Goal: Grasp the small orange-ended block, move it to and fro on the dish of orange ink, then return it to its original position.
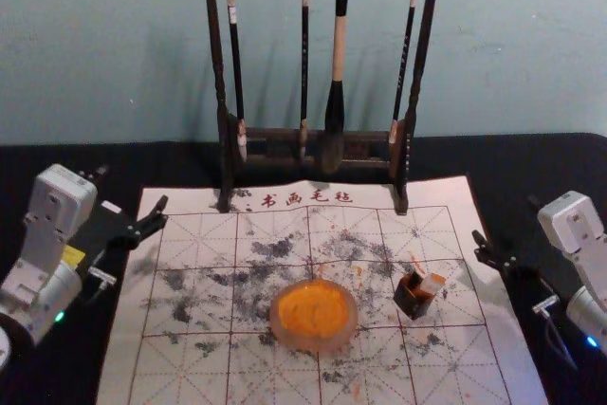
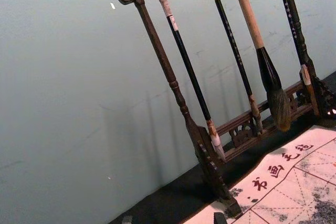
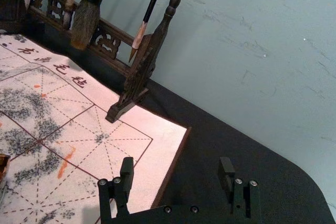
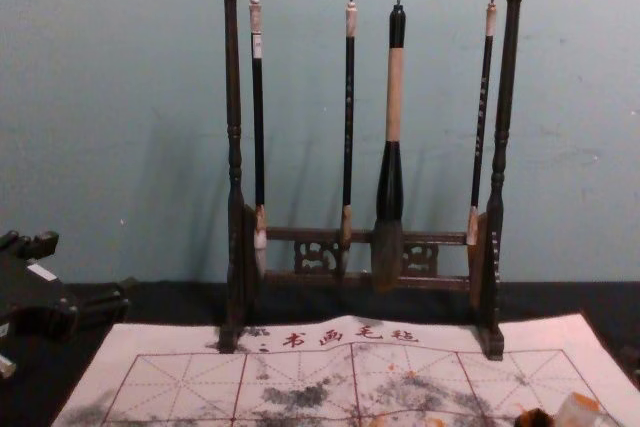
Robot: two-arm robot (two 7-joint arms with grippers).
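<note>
On the mat (image 1: 121, 367), a shallow round dish (image 1: 315, 344) is set about midway between the left and right edges. Orange ink (image 1: 313, 308) is held in it, spread across its inside. To the dish's right, nearer the mat's right edge, a small dark container (image 1: 412, 306) is placed, apart from the dish; its sides are stained with orange. By its opening, the small orange-ended block (image 1: 432, 283) is seen tilted, its pale side exposed; how deeply it is seated cannot be told.

The left gripper (image 1: 133, 190) is held at the mat's far left corner, its fingers spread with nothing pinched between them. The right gripper (image 1: 506, 221) is held beside the mat's right edge, towards the far corner; its fingers are likewise parted and nothing is gripped.

Along the far edge, a dark wooden rack (image 1: 217, 64) is stood upright, and four brushes (image 1: 339, 49) are hung from its bar. Dark smudges and orange flecks are scattered over the mat's printed grid
</note>
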